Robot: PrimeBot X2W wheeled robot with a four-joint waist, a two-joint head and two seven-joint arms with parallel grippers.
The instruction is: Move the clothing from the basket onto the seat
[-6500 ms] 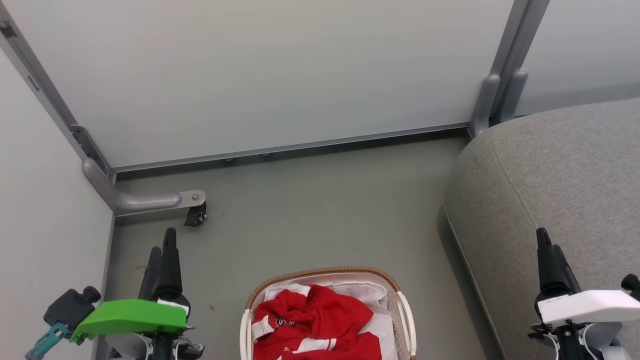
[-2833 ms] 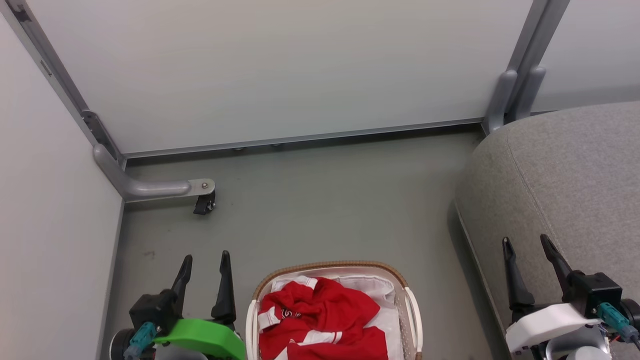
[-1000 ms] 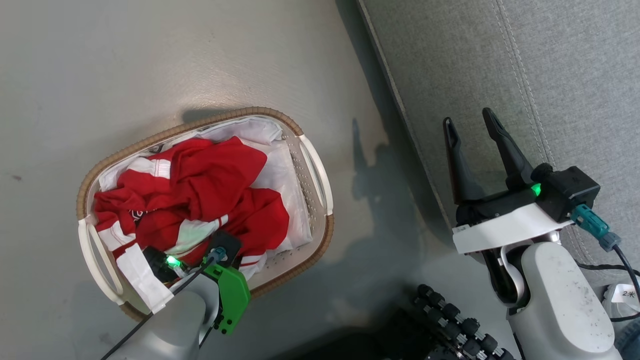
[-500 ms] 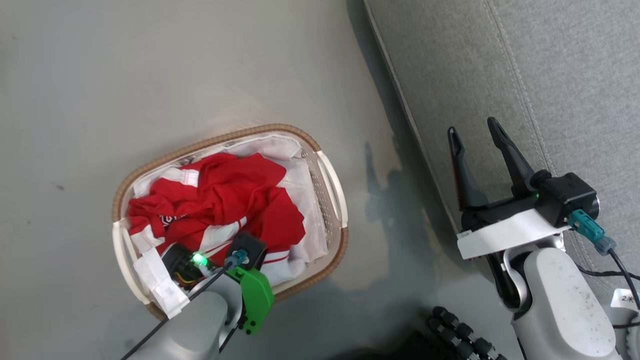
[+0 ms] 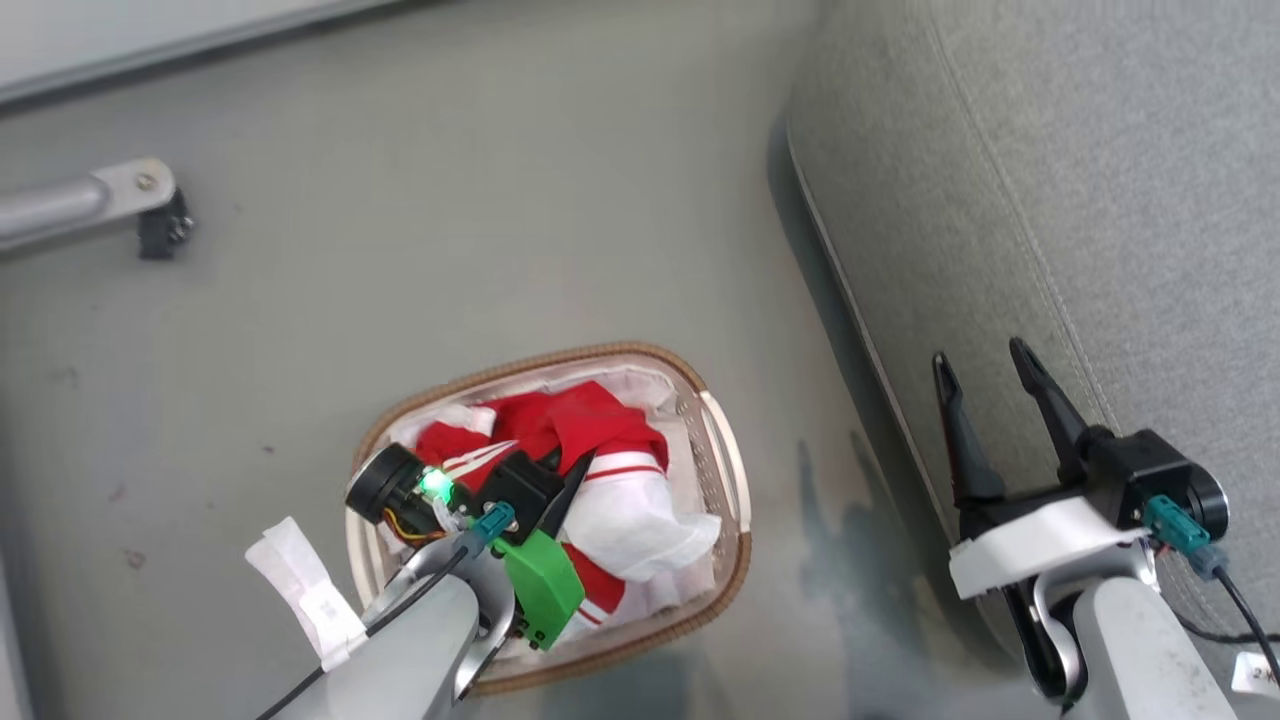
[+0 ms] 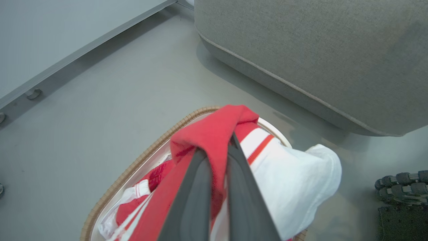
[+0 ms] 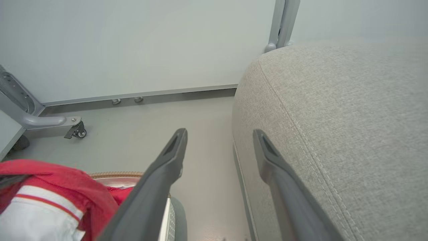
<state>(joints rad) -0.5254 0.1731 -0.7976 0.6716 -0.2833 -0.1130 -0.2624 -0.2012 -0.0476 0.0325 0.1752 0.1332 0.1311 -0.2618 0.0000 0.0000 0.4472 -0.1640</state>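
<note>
The clothing (image 6: pixel 214 130) is bright red with white striped trim; one piece shows a plain white inner side. The basket (image 6: pixel 147 156) is white with a brown woven rim. The seat (image 5: pixel 1080 200) on the right is grey textured fabric with a paler stitched seam. The floor (image 5: pixel 400 260) is dull grey-green. The left hand (image 5: pixel 570 480) has dark fingers and a green cover, the right hand (image 5: pixel 980 352) dark fingers and a white one.

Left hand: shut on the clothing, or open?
Shut on the clothing: in the left wrist view the left hand pinches a red fold between its two fingers, above the basket.
</note>
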